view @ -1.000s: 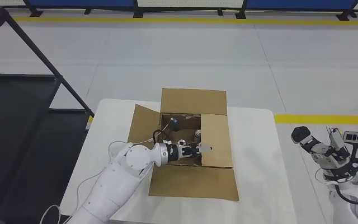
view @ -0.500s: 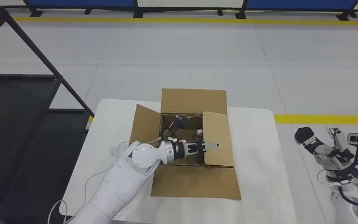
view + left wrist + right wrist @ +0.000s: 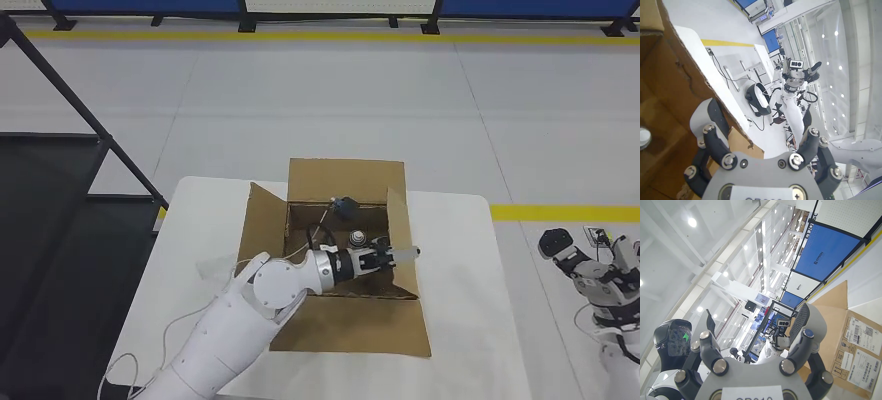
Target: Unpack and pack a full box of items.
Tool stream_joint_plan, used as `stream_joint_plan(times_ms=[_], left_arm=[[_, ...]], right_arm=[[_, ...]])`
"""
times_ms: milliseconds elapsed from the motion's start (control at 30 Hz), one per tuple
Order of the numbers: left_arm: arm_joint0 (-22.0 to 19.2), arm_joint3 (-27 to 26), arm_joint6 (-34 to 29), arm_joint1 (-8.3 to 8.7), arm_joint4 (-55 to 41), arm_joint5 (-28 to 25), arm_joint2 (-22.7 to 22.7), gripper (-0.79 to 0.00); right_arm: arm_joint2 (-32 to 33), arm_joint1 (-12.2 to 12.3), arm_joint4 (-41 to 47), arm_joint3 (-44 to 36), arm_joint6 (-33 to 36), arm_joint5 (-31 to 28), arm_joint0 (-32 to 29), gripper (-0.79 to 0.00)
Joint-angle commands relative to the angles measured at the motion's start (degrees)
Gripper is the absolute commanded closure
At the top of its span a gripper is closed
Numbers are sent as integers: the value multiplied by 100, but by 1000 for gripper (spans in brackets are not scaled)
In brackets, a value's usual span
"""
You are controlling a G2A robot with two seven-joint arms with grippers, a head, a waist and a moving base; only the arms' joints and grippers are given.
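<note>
The left gripper [image 3: 761, 117] is spreading its fingers [image 3: 715, 115] wide and gripping nothing. The edge of the box's right flap [image 3: 677, 75] is running between them, with one finger on the flap's inner side and the other outside. The flap is standing upright. The box [image 3: 345, 325] is sitting mid-table [image 3: 200, 230], its back flap reaching the far edge. A capped bottle [image 3: 355, 238] is standing inside, near that flap. The right gripper [image 3: 755, 321], fingers wide apart and empty, is hanging beyond the table's right edge.
</note>
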Motion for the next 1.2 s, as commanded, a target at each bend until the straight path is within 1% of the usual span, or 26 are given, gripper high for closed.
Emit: stream_joint_plan(times_ms=[0, 133, 233, 500, 767, 900, 1000, 1100, 1167], left_arm=[[-78, 40, 147, -71, 11, 51, 107, -785], [-260, 176, 400, -249, 40, 122, 384, -785], [-428, 373, 486, -403, 58, 182, 622, -785], [-855, 1119, 555, -870, 110, 336, 1252, -785], [-1110, 1923, 634, -1327, 365, 395, 1730, -785], [-1170, 2250, 694, -1516, 453, 332, 1836, -785], [-1209, 2440, 670, -1626, 456, 262, 1848, -785], [-1249, 2551, 647, -1700, 453, 167, 1801, -785], [-1269, 2567, 653, -1712, 417, 53, 1698, -785]], right_arm=[[44, 8, 45, 52, 38, -6, 0, -785], [138, 24, 131, 182, 109, -9, 1, -785], [223, 41, 197, 291, 164, 4, 15, -785], [370, 88, 308, 565, 322, 78, 156, -785], [400, 122, 412, 843, 448, 80, 325, -785], [425, 134, 470, 955, 495, 48, 369, -785], [444, 140, 519, 1005, 519, 13, 372, -785], [447, 144, 553, 1020, 529, -2, 379, -785], [440, 148, 571, 1002, 532, 10, 390, -785]])
